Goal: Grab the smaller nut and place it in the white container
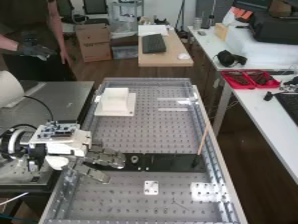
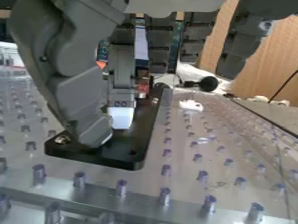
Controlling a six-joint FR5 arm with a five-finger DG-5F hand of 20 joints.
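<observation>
Fingers [image 2: 122, 75] open, thumb [image 2: 86, 105] low over the black bar [image 2: 118, 156] — the smaller nut [image 2: 63, 139] is hidden at the fingers. Pickup comes first: align, then pinch lightly — only then the white container [image 1: 116, 106].

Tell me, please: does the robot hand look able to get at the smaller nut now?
Probably yes: the robot hand is low over the black bar, and the fingers cover the smaller nut on the bar. It may need a small shift, since the nut is hidden at the fingers.
</observation>
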